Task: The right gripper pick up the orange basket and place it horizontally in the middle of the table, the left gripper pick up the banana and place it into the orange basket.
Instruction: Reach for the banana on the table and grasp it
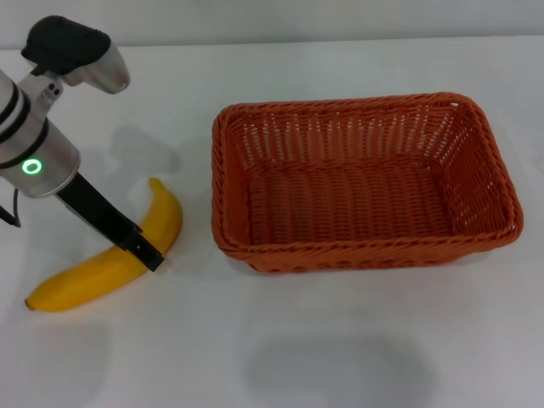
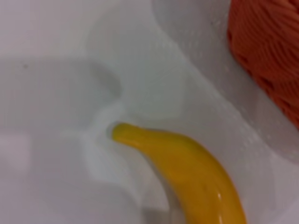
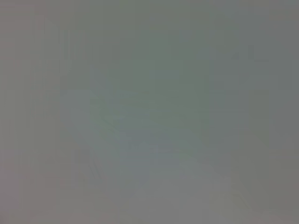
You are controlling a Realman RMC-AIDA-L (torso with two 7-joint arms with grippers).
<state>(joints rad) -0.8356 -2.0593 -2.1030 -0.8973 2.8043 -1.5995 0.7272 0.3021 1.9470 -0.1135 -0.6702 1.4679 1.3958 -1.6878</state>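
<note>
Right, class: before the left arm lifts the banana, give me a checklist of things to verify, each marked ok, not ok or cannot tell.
1. Orange basket lies horizontally mid-table, opening up: ok.
2. Basket interior free for the banana: ok.
3. Left hand is down at the banana's middle: ok.
4. Fingers closed firmly on the banana: cannot tell.
5. Banana resting on the table, left of the basket, apart from it: ok.
6. Right hand out of the way: absent from the head view, ok.
</note>
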